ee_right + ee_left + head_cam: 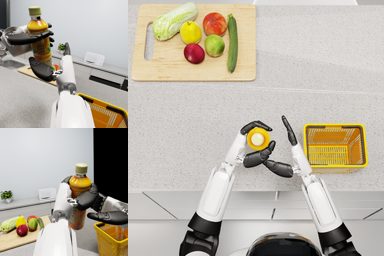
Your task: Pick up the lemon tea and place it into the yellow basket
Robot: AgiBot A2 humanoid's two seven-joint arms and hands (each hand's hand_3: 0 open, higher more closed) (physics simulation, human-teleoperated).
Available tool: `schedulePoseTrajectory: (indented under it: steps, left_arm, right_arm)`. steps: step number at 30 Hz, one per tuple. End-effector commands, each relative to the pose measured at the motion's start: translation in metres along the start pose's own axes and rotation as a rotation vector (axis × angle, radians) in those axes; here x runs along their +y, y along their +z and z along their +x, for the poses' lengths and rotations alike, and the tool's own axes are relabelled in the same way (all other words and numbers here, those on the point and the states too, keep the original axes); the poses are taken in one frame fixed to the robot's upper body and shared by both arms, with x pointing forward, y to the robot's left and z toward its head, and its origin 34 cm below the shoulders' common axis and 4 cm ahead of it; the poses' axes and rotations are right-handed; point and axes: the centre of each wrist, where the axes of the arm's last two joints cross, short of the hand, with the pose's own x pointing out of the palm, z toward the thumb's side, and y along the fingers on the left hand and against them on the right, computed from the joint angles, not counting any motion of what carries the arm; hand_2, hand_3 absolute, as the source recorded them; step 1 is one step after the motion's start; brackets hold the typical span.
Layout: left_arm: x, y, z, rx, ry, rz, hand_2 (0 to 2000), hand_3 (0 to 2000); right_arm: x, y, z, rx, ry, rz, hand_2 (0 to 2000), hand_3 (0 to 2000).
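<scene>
While left hand (250,145) grips lemon tea (258,138), yellow basket (335,163) sits beside.

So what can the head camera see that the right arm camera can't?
Only the head view shows the cucumber and all the other vegetables and fruit laid out on the cutting board.

Only the right wrist view shows the microwave, a potted plant and the bottle's label.

Both show the lemon tea held upright in the left hand, the open right hand beside it, and the yellow basket.
</scene>
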Motion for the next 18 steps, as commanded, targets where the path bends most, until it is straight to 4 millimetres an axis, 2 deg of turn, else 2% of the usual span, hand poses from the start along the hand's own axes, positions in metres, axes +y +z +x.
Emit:
schedulePoseTrajectory:
  steps: [1, 5, 7, 8, 9, 12, 13, 14, 17, 18]
  left_arm:
    - [0.001, 0.012, 0.027, -0.009, -0.102, 0.047, 2000, 2000]
    - [-0.004, 0.01, 0.039, -0.019, -0.143, 0.038, 2000, 2000]
    - [-0.007, 0.011, 0.038, -0.005, -0.143, 0.031, 2000, 2000]
    - [-0.007, 0.009, 0.037, 0.0, -0.136, 0.025, 2000, 2000]
    - [-0.007, 0.008, 0.035, 0.006, -0.127, 0.018, 2000, 2000]
    - [-0.007, 0.001, 0.032, 0.01, -0.118, 0.0, 2000, 2000]
    - [-0.007, -0.001, 0.03, 0.011, -0.125, -0.006, 639, 1673]
    - [-0.009, -0.004, 0.027, 0.012, -0.092, -0.019, 0, 1347]
    - [-0.014, -0.003, 0.005, 0.021, 0.015, -0.021, 0, 367]
    - [-0.018, 0.001, -0.009, 0.029, 0.078, -0.011, 0, 40]
  right_arm:
    - [-0.014, 0.0, 0.008, -0.01, 0.022, -0.001, 0, 0]
    - [-0.022, 0.005, 0.009, -0.017, 0.029, -0.018, 0, 0]
    - [-0.024, 0.008, 0.005, -0.013, 0.064, -0.029, 0, 0]
    - [-0.023, 0.008, 0.005, -0.011, 0.087, -0.031, 1361, 327]
    - [-0.023, 0.007, 0.005, -0.003, 0.199, -0.031, 2000, 653]
    - [-0.022, 0.009, 0.006, 0.009, 0.279, -0.031, 2000, 1633]
    - [-0.022, 0.009, 0.006, 0.014, 0.315, -0.03, 2000, 1960]
    - [-0.022, 0.01, 0.005, 0.016, 0.3, -0.032, 2000, 2000]
    - [-0.023, 0.022, -0.01, 0.016, 0.191, -0.081, 2000, 2000]
    - [-0.027, 0.03, -0.022, 0.009, 0.117, -0.114, 2000, 2000]
